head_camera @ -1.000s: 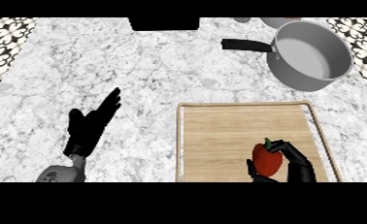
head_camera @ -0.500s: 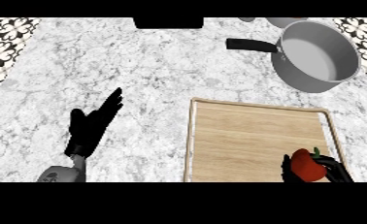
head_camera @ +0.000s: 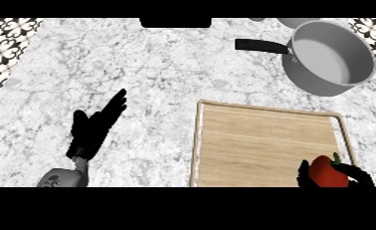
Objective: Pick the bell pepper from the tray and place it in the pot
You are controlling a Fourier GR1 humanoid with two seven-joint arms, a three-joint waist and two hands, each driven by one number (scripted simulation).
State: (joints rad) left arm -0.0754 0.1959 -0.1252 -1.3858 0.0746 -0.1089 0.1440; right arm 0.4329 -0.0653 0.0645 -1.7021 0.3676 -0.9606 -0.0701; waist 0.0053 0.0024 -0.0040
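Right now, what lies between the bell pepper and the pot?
In the head view, only bare wood of the tray and its far rim, then a strip of marble counter, separate the bell pepper from the pot.

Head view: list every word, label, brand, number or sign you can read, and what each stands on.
None: no text shows on the pot, the tray, the pepper or the counter.

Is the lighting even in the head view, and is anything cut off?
Head view: flat light, no glare on the grey marble counter; the black right hand, curled round the red bell pepper, is cut off at the lower edge.
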